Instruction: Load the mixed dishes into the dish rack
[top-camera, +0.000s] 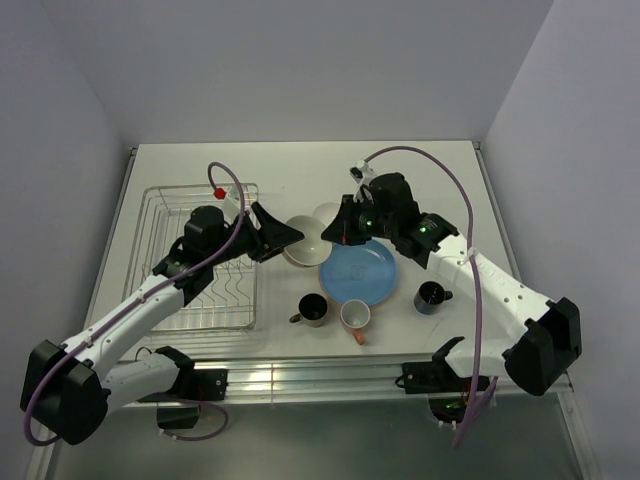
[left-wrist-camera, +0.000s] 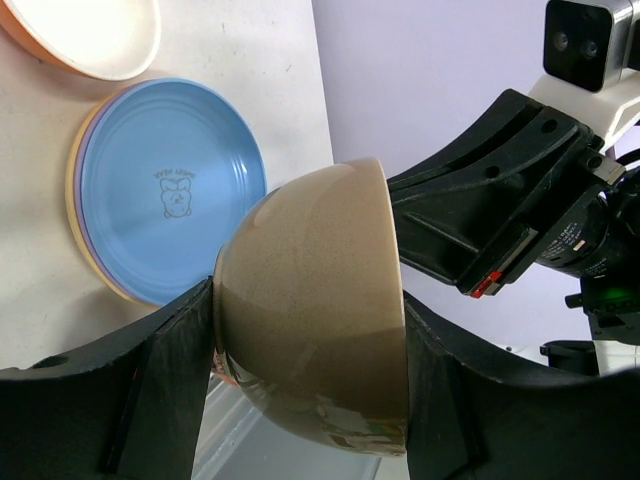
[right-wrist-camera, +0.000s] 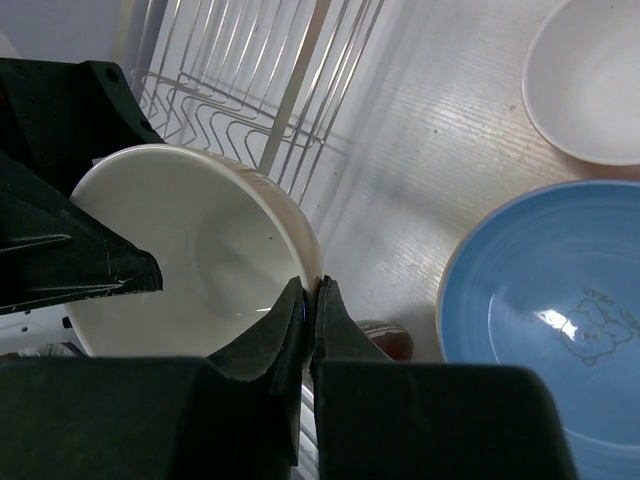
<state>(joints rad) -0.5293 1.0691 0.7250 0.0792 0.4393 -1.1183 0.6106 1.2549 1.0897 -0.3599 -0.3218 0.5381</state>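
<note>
A cream bowl (top-camera: 305, 241) is held on its side between both arms, just right of the dish rack (top-camera: 160, 215). My left gripper (top-camera: 277, 233) is shut across its beige outside (left-wrist-camera: 320, 300), one finger (left-wrist-camera: 165, 385) on each side. My right gripper (top-camera: 335, 231) pinches its rim (right-wrist-camera: 312, 290), the bowl's inside (right-wrist-camera: 190, 260) facing it. The cream bowl with orange outside (top-camera: 326, 212) sits behind. The blue plate (top-camera: 358, 272) tops the plate stack; lilac and tan edges (left-wrist-camera: 78, 195) show beneath. The dark brown (top-camera: 312, 309), pinkish-orange (top-camera: 355, 316) and dark blue (top-camera: 432, 297) mugs stand in front.
The wire rack (right-wrist-camera: 250, 80) holds no dishes and fills the table's left side. The table's front edge (top-camera: 330, 375) runs just beyond the mugs. White walls close in the back and sides.
</note>
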